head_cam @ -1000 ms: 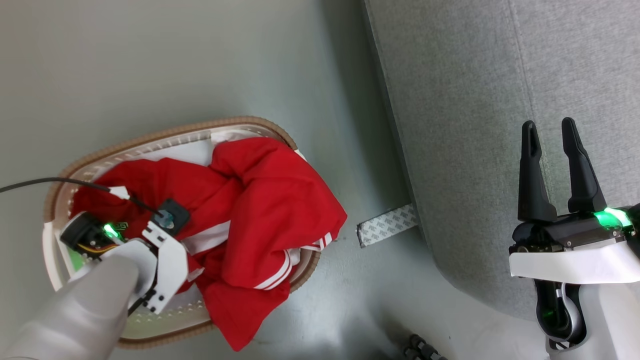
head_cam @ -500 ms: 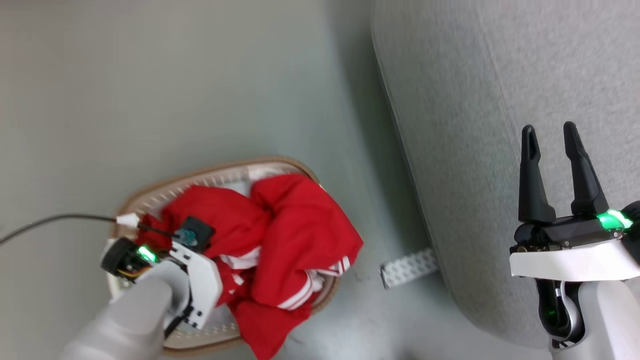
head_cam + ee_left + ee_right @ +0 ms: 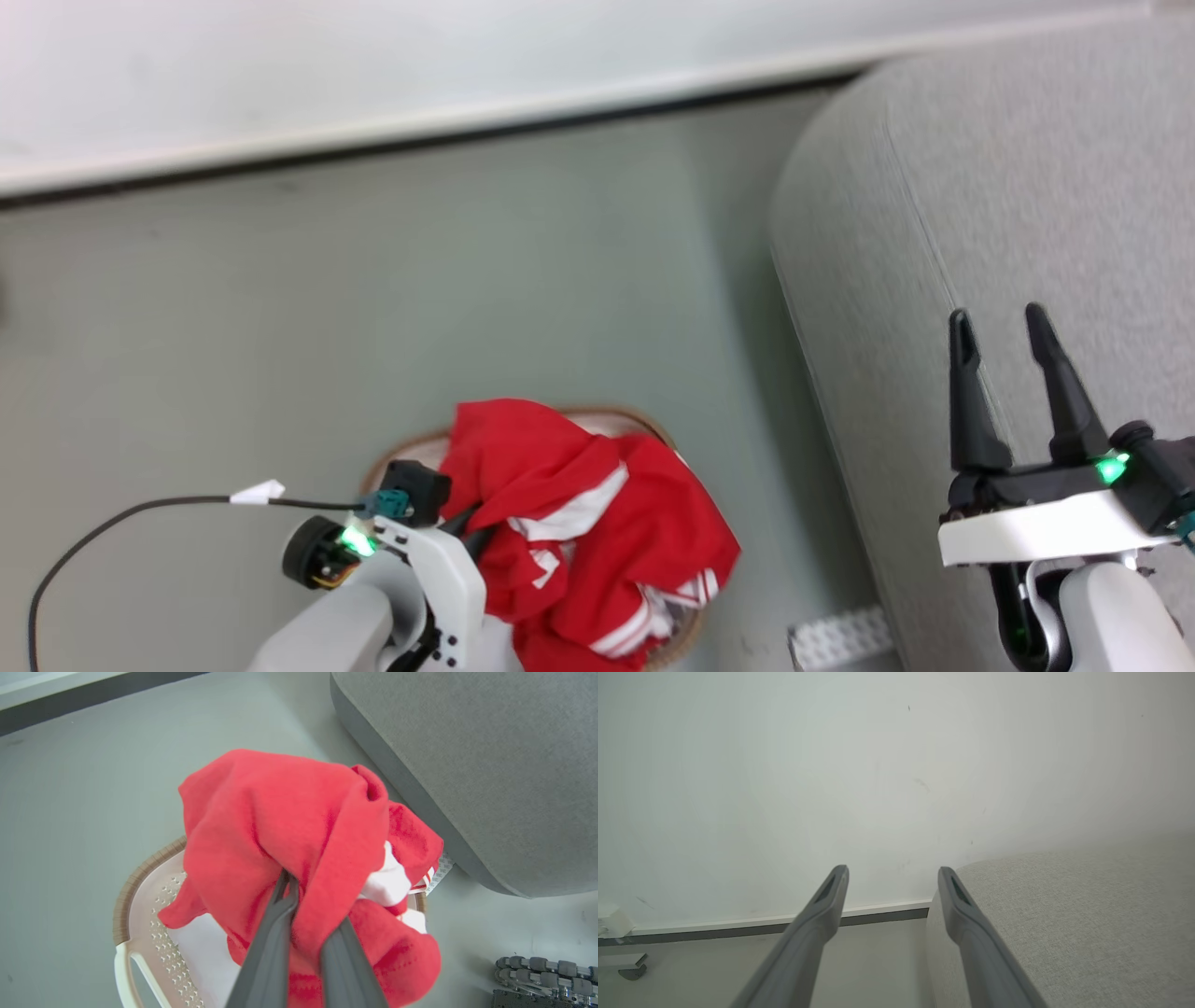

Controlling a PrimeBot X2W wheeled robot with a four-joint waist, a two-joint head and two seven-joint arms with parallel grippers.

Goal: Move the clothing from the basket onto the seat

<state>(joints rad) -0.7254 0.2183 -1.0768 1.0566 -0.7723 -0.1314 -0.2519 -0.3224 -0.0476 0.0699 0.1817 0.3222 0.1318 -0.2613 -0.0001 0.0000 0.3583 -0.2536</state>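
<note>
The clothing (image 3: 597,523) is a bunch of bright red fabric with white bands, lifted up over the basket (image 3: 653,431) at the bottom of the head view. My left gripper (image 3: 476,537) is shut on it, its fingers buried in the folds. In the left wrist view the red clothing (image 3: 289,826) drapes over my left gripper (image 3: 292,891), above the basket's brown rim (image 3: 140,877). My right gripper (image 3: 997,317) stands open and holds nothing, over the grey seat (image 3: 934,187). The right wrist view has this right gripper (image 3: 893,872) beside the seat (image 3: 1064,914).
A white pad (image 3: 205,947) lies inside the basket. A pale wall with a dark baseboard (image 3: 467,112) runs along the far side. A black cable (image 3: 140,509) trails left from my left wrist. A patterned strip (image 3: 840,635) lies on the floor by the seat's corner.
The head camera has swung upward, bringing the wall into view. My left gripper has risen with the red clothing, which now hangs higher above the basket. My right gripper stays open.
</note>
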